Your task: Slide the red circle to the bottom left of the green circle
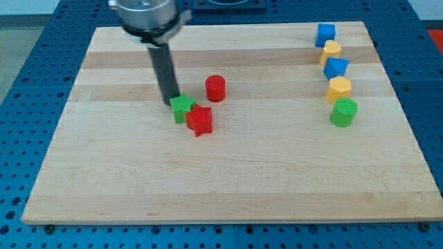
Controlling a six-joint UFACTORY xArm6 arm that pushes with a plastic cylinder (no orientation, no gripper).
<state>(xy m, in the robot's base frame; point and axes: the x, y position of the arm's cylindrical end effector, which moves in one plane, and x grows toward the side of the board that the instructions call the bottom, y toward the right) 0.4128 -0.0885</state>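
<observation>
The red circle [215, 88] stands a little left of the board's middle, towards the view's top. The green circle [343, 112] stands far to its right, at the lower end of a column of blocks. My tip [170, 102] rests on the board just left of the red circle, touching the upper left of a green star [182, 108]. A red star [200, 120] sits against the green star's lower right.
A column at the view's right holds a blue cube [325, 33], a yellow block [331, 50], a blue block [336, 67] and a yellow block [339, 88] above the green circle. The wooden board [228, 180] lies on a blue perforated table.
</observation>
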